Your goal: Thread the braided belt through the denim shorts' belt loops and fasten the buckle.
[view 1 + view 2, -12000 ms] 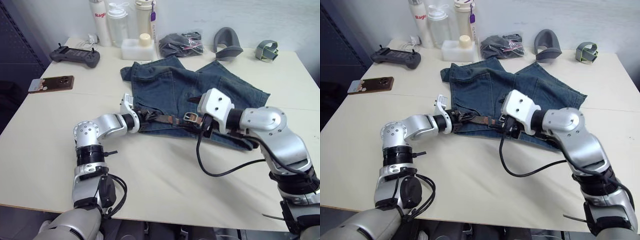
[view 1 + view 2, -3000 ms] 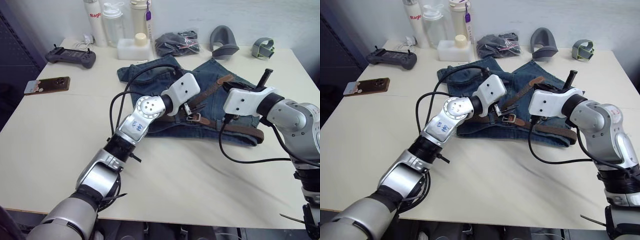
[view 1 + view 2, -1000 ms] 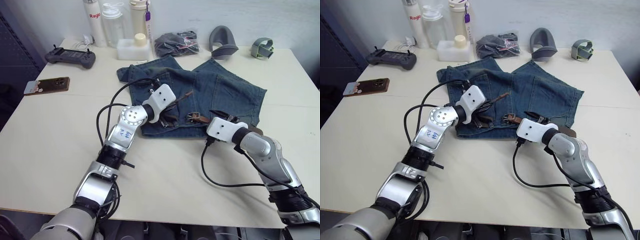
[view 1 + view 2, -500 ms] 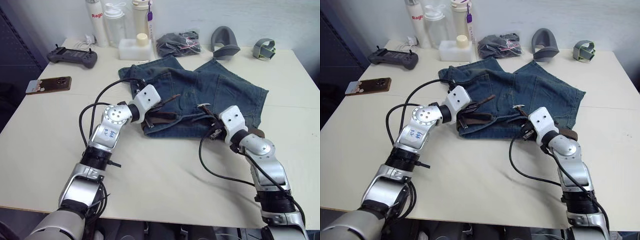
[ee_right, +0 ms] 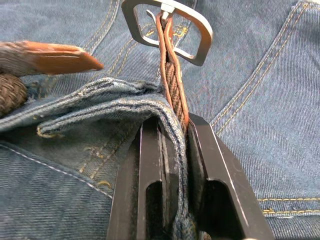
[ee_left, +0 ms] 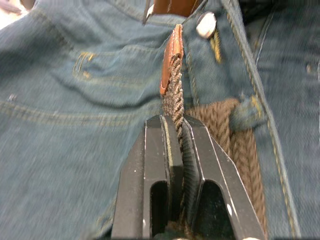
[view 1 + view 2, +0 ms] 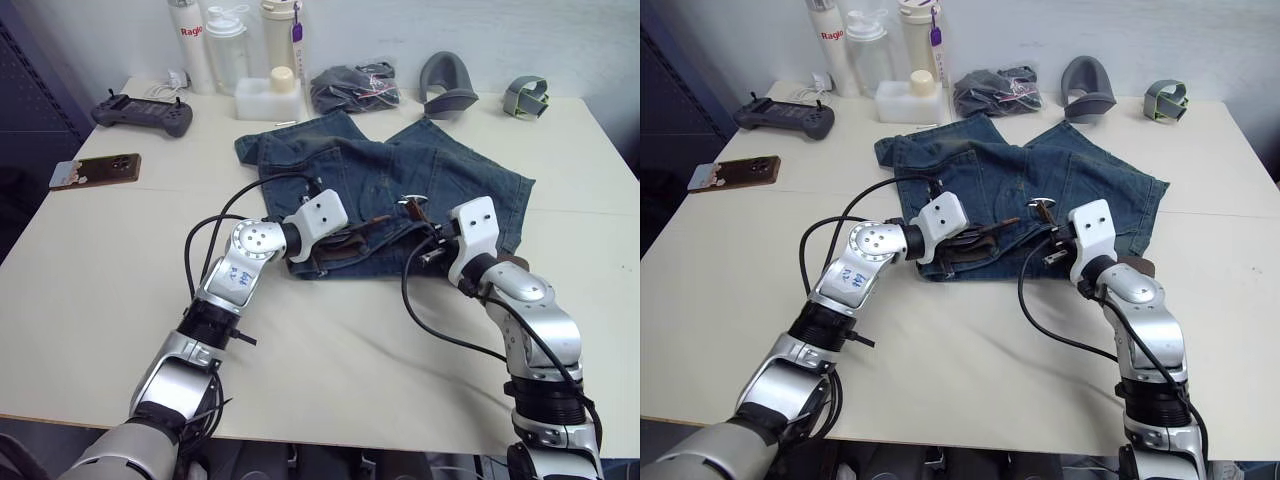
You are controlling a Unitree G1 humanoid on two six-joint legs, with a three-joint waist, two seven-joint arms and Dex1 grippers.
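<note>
the denim shorts [image 7: 400,180] are spread flat on the pale table [image 7: 100,260], waistband toward the robot, legs pointing toward the far edge. the braided belt [image 6: 174,87] is seen lying along the waistband at the near edge of the shorts.

the left gripper [image 6: 174,131] is closed on the braided belt just behind its tan leather tip; the woven strap is pinched between the two black fingers [image 6: 155,150] and the tip sticks out beyond them, over the denim and close to a metal shorts button [image 6: 206,24]. a further run of brown braid is seen passing under one of the belt loops [image 6: 246,111] just beside the gripper.

the right gripper [image 5: 175,131] is clamped on the buckle end of the belt, with a fold of waistband denim caught between the fingers as well. the buckle [image 5: 167,27] is held above the fingertips, its silver frame standing clear of the cloth. the tan tip of the other belt end is seen near it, apart from the buckle, so the belt is not fastened.

at the far side of the table are noted: three bottles [image 7: 232,42], a dark grey cloth bundle [image 7: 350,85], a handheld controller [image 7: 142,110] and, toward the left edge, a phone [image 7: 95,170].
</note>
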